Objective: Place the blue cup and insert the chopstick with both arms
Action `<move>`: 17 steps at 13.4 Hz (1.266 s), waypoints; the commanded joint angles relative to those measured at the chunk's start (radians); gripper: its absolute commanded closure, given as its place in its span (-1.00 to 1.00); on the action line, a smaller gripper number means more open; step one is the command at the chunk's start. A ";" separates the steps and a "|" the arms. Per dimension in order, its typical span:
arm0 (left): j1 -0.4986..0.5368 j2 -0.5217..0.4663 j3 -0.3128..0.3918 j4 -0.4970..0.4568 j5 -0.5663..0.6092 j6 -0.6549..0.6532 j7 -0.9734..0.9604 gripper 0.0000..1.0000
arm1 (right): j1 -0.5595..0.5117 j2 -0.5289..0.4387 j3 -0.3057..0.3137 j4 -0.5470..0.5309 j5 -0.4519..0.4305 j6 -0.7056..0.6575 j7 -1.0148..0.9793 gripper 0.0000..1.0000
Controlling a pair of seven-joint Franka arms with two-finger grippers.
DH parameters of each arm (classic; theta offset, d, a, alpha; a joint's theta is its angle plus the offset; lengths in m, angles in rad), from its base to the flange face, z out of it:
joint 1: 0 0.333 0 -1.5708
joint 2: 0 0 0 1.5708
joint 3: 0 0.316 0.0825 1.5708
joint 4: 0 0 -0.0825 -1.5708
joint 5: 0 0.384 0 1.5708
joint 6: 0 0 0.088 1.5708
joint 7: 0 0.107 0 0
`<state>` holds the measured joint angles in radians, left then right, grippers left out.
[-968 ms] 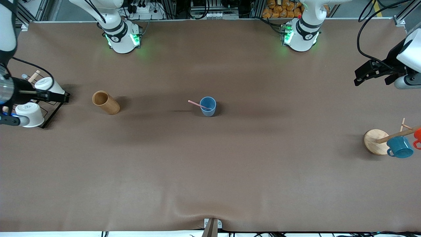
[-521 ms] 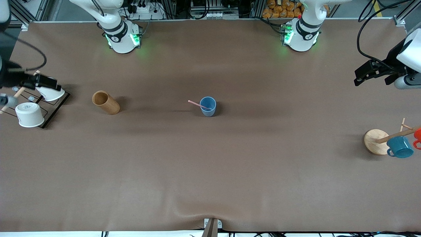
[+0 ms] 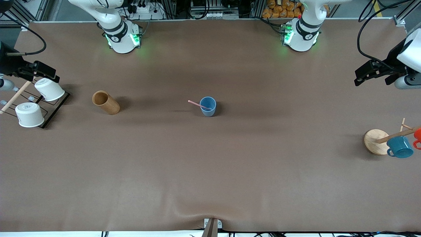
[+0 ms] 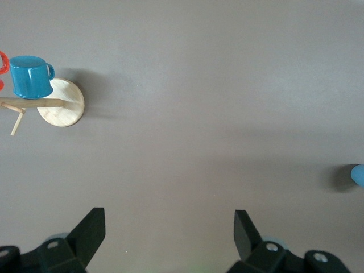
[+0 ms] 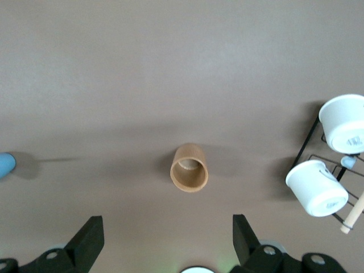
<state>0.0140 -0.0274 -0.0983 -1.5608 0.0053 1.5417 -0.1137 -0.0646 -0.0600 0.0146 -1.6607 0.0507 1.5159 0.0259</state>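
The blue cup [image 3: 208, 106] stands upright in the middle of the table. The pink chopstick [image 3: 198, 104] leans in it, its free end pointing toward the right arm's end. My left gripper [image 3: 363, 76] is open and empty, up in the air over the left arm's end of the table; its fingers [image 4: 91, 230] frame bare table, and a sliver of the cup [image 4: 358, 174] shows at the frame edge. My right gripper [image 3: 44, 72] is open and empty, up over the white-cup rack; a sliver of the cup [image 5: 5, 165] shows in its view.
A brown wooden cylinder [image 3: 106, 102] stands upright toward the right arm's end. A black wire rack [image 3: 49, 110] there holds white cups [image 3: 30, 114]. A wooden mug stand [image 3: 376, 141] with a teal mug [image 3: 400, 147] and an orange mug stands at the left arm's end.
My right gripper has risen and drawn back from over the white-cup rack toward its base end. The left arm, cup and chopstick have not moved.
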 commanded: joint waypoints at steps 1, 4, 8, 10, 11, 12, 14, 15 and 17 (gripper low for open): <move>0.003 -0.022 0.006 -0.016 -0.022 0.008 0.013 -1.00 | 0.023 0.127 -0.012 0.177 -0.026 -0.048 -0.009 -1.00; 0.004 -0.020 0.006 -0.015 -0.022 0.008 0.014 -1.00 | 0.034 0.138 -0.008 0.194 -0.028 -0.056 -0.006 -1.00; 0.004 -0.022 0.008 -0.012 -0.021 0.008 0.016 -1.00 | 0.039 0.121 -0.010 0.206 -0.016 -0.085 -0.015 -1.00; 0.004 -0.022 0.009 -0.007 -0.021 0.008 0.016 -1.00 | 0.039 0.115 -0.012 0.196 -0.015 -0.080 -0.015 -1.00; 0.004 -0.022 0.009 -0.007 -0.021 0.008 0.016 -1.00 | 0.040 0.114 -0.010 0.196 -0.015 -0.079 -0.015 -1.00; 0.006 -0.022 0.009 -0.007 -0.021 0.008 0.016 -1.00 | 0.048 0.111 -0.010 0.196 -0.017 -0.077 -0.006 -1.00; 0.006 -0.022 0.009 -0.007 -0.021 0.008 0.016 -1.00 | 0.062 0.111 -0.012 0.196 -0.025 -0.054 -0.006 -1.00; 0.006 -0.020 0.009 -0.005 -0.021 0.008 0.016 -1.00 | 0.062 0.111 -0.012 0.196 -0.025 -0.054 -0.006 -1.00; 0.006 -0.016 0.009 0.007 -0.019 0.006 0.017 -1.00 | 0.062 0.112 -0.012 0.196 -0.025 -0.048 -0.006 -1.00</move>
<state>0.0149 -0.0274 -0.0922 -1.5578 0.0044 1.5449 -0.1138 -0.0162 0.0604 0.0146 -1.4695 0.0422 1.4651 0.0250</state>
